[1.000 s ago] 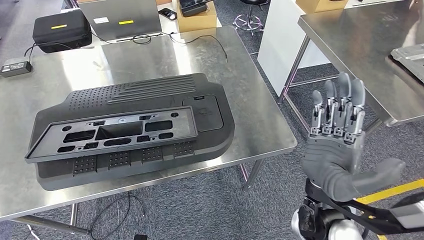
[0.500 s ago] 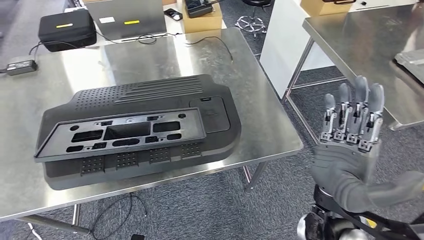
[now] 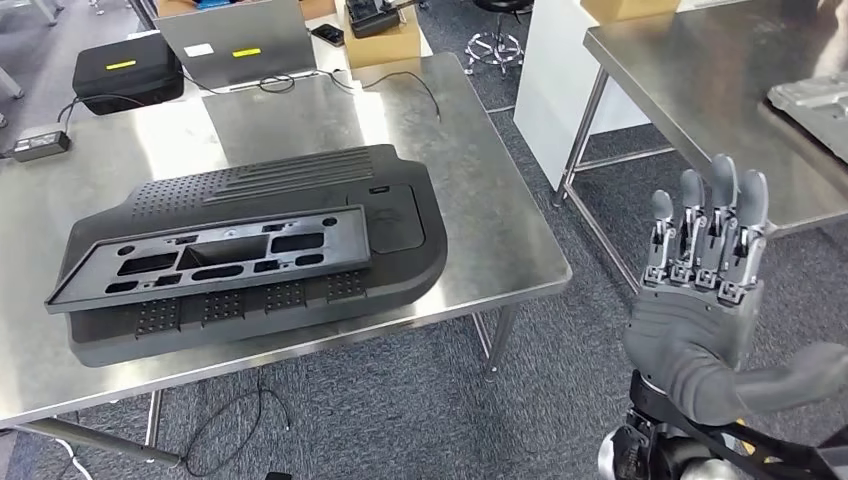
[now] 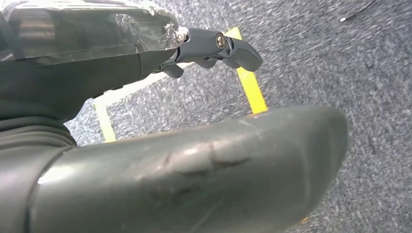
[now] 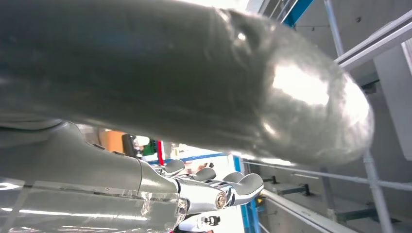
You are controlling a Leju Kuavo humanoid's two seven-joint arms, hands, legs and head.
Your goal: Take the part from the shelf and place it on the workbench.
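Observation:
A large black ribbed plastic part (image 3: 300, 185) lies flat on the steel workbench (image 3: 490, 160) ahead and to my left. A flatter black frame with cut-outs (image 3: 210, 255) rests on top of it. My right hand (image 3: 700, 290) is raised over the carpet to the right of the bench, fingers straight and spread, thumb out, holding nothing. The right wrist view shows the same hand (image 5: 194, 73) with its fingers (image 5: 233, 187) empty. In the left wrist view my left hand (image 4: 194, 160) hangs above grey carpet, fingers (image 4: 218, 46) extended, nothing in it.
At the bench's far end stand a black case (image 3: 125, 72), a laptop (image 3: 235, 40), a cardboard box (image 3: 385, 30) and a power adapter (image 3: 35, 145). A second steel table (image 3: 700, 70) at the right carries a grey part (image 3: 815, 105). Cables (image 3: 230, 420) lie under the bench.
The whole picture has shifted, so the camera moved; the black part stays put on the bench. My right hand sits lower and further right in the picture than a second ago, still spread.

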